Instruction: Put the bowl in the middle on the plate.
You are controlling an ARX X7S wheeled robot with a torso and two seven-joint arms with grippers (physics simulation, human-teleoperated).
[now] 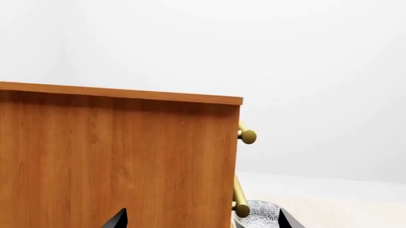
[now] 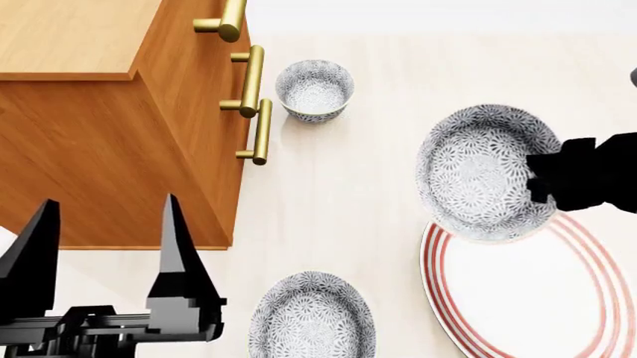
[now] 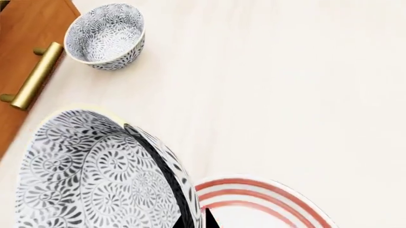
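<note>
The bowl (image 2: 482, 171), speckled grey-blue inside and out, is held tilted above the floor, and its near side overlaps the rim of the red-ringed white plate (image 2: 538, 298). My right gripper (image 2: 542, 179) is shut on the bowl's right rim. In the right wrist view one dark finger lies inside the bowl (image 3: 95, 185), the other outside its wall, and the right gripper (image 3: 193, 218) hangs over the plate (image 3: 254, 194). My left gripper (image 2: 107, 205) stands open and holds nothing at the lower left, beside the cabinet. In the left wrist view the left gripper (image 1: 203, 219) faces the cabinet's side.
A wooden cabinet (image 2: 100, 134) with brass handles (image 2: 253, 82) fills the left. One look-alike bowl (image 2: 315, 89) sits by the handles and another look-alike bowl (image 2: 312, 317) lies at the near edge. The far bowl (image 3: 104, 35) and a speckled bowl (image 1: 260, 216) show in the wrist views.
</note>
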